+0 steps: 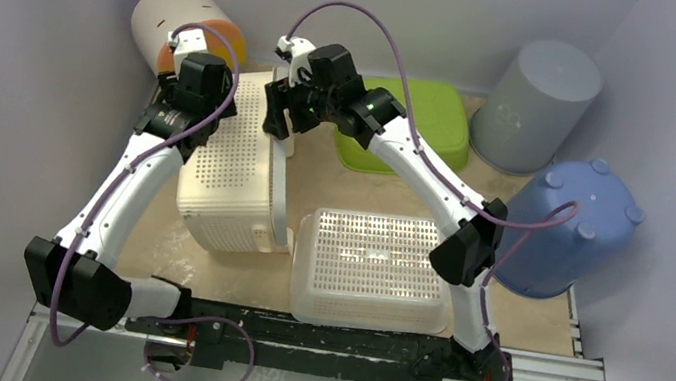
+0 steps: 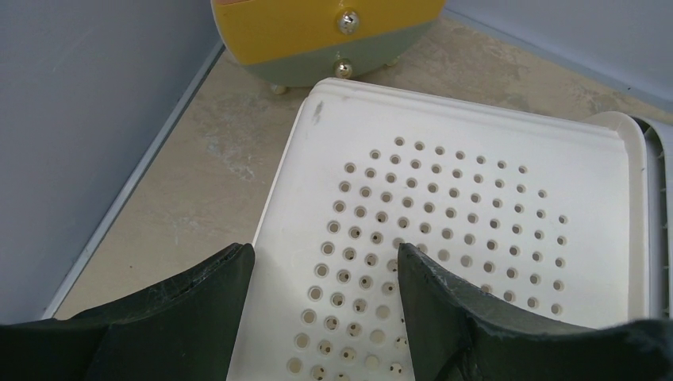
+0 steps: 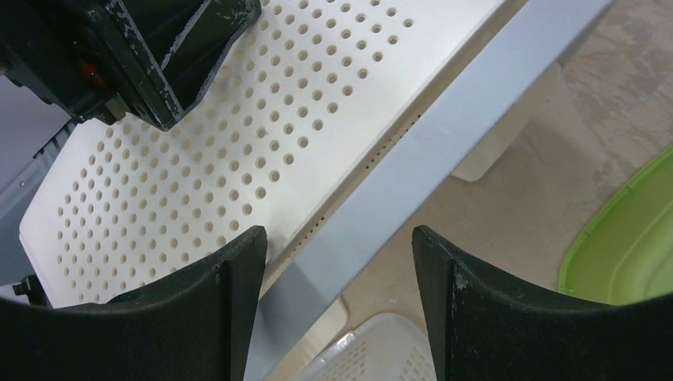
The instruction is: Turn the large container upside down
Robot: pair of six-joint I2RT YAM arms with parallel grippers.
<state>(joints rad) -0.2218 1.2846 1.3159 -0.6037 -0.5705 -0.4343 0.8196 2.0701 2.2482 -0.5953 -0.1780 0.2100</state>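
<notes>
The large container (image 1: pixel 235 163) is a cream perforated basket with a grey rim (image 1: pixel 280 187), lying on its side left of centre. My left gripper (image 1: pixel 198 101) is open and hovers over the container's far left part; its jaws stand apart over the perforated wall (image 2: pixel 476 198), holding nothing. My right gripper (image 1: pixel 280 121) is open at the container's far end, its jaws on either side of the grey rim (image 3: pixel 444 135) without closing on it. In the right wrist view the perforated wall (image 3: pixel 238 143) lies left of the rim, and my left gripper's body (image 3: pixel 143 48) shows at the top left.
A smaller white basket (image 1: pixel 371 268) lies upside down near the front. A green lid (image 1: pixel 420 122) lies at the back centre, a grey bin (image 1: pixel 536 104) and a blue bin (image 1: pixel 573 231) stand at the right, and an orange bin (image 1: pixel 177 25) lies at the back left corner. Walls enclose three sides.
</notes>
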